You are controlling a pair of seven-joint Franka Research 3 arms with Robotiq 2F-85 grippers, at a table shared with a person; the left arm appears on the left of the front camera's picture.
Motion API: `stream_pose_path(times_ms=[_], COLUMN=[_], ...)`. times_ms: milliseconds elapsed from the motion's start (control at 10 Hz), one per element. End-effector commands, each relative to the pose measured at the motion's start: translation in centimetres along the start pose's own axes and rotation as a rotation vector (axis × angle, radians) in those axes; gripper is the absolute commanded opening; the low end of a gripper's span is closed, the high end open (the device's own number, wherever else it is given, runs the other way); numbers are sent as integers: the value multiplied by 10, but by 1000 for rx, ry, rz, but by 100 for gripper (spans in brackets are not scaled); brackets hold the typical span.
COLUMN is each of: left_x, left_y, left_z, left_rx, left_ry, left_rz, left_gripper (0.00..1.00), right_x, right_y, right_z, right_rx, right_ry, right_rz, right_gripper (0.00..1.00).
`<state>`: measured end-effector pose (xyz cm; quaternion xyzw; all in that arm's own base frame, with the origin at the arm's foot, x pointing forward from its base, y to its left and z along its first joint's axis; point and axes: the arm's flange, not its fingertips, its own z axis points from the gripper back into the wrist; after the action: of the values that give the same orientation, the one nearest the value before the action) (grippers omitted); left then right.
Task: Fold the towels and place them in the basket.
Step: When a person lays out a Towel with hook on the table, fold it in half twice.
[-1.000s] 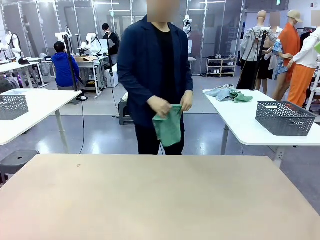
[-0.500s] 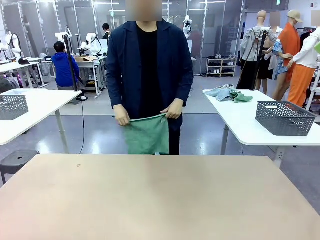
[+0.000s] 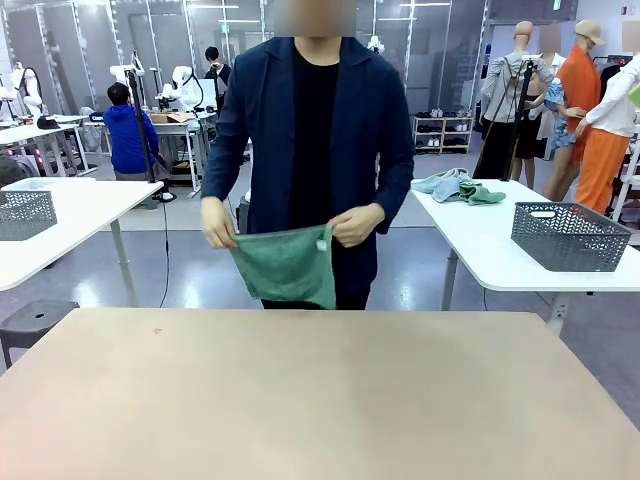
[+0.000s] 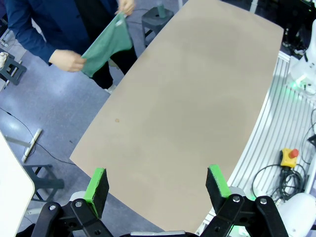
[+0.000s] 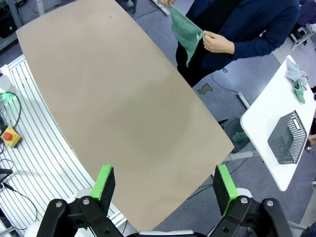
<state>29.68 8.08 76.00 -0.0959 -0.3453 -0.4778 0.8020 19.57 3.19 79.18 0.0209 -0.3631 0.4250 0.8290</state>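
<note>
Across the table a person holds one green towel (image 3: 287,265) stretched between both hands, just beyond the far edge of the beige table (image 3: 320,400). The same towel (image 4: 106,47) hangs from the hands in the left wrist view, and the towel (image 5: 185,29) appears again in the right wrist view. My left gripper (image 4: 157,182) is open high above the near side of the table, with nothing between its fingers. High over the tabletop, my right gripper (image 5: 164,182) also stands open and holds nothing. A dark grey latticed basket (image 3: 570,235) stands on the white side table at right, and the basket (image 5: 289,138) also shows in the right wrist view.
A heap of pale and green cloths (image 3: 458,188) lies on the white side table (image 3: 480,240). Another grey latticed basket (image 3: 25,212) sits on a white table at left. A stool (image 3: 30,322) stands by the left corner.
The person has spread the towel out from a bunched hold to a wide hold between both hands. Both grippers stay still and open.
</note>
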Motion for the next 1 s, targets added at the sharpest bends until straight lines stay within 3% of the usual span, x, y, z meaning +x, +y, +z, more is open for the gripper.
stream_pose_path(times_ms=[0, 900], left_x=[0, 0], left_y=[0, 0], left_z=[0, 0], left_rx=[-1, -1], left_ry=[-1, -1], left_rz=[-7, -7], left_gripper=[100, 100], right_x=[0, 0], right_y=[0, 0], right_z=[0, 0], right_rx=[3, 3], right_ry=[-2, -2], right_rz=[3, 3], right_gripper=[100, 100])
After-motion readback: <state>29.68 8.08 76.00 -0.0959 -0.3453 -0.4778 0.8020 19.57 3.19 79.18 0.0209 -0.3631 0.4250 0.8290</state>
